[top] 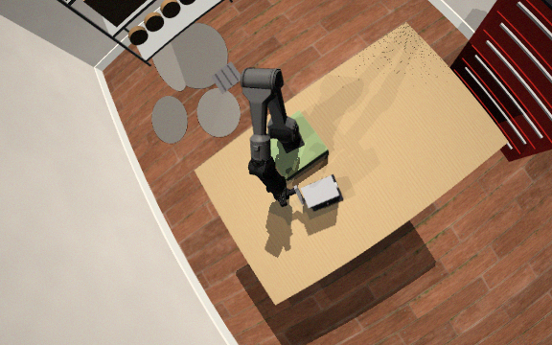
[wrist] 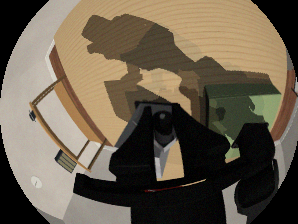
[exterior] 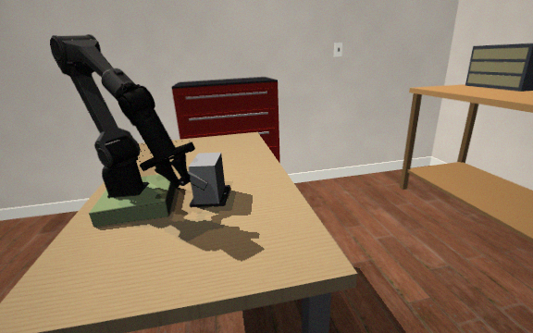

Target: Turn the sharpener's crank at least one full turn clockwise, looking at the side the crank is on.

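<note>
The grey box-shaped sharpener [top: 323, 192] [exterior: 208, 176] stands on the wooden table [top: 401, 144] [exterior: 155, 277], just in front of the arm's green base plate [top: 311, 141] [exterior: 128, 209]. Its crank [top: 298, 192] [exterior: 200, 181] is on the side facing the arm and slants up towards the gripper. My gripper [top: 286, 198] [exterior: 182, 181] [wrist: 161, 112] reaches down from the arm to that side and is shut on the crank's handle [wrist: 161, 123]. In the wrist view the handle sits between the dark fingers, which hide most of the sharpener.
A red drawer cabinet [top: 520, 72] [exterior: 227, 108] stands past the table's far end. A wooden shelf bench [exterior: 479, 97] with a dark drawer box [exterior: 509, 65] is at the right. A stove [top: 161, 19] and round grey shapes [top: 199, 55] are beside the arm's side of the table.
</note>
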`<move>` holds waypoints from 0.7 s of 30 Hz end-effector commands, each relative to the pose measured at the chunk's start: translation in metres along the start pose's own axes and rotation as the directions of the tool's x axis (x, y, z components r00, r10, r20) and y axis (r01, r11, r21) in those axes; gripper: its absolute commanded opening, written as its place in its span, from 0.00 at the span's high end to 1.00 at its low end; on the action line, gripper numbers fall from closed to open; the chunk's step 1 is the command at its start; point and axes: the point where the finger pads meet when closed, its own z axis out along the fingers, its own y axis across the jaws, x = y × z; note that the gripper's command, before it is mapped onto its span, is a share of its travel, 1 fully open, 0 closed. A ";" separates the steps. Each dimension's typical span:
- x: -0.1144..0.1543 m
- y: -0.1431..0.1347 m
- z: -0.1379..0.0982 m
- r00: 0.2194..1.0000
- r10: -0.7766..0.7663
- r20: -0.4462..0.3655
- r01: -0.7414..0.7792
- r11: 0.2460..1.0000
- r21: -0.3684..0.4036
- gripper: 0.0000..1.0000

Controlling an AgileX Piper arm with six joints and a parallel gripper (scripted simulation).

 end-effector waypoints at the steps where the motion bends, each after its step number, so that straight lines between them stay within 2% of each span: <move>1: 0.000 0.003 -0.002 1.000 -0.002 0.003 0.002 1.000 -0.006 0.80; 21: 0.000 0.017 -0.008 1.000 -0.001 0.001 0.001 1.000 -0.003 0.80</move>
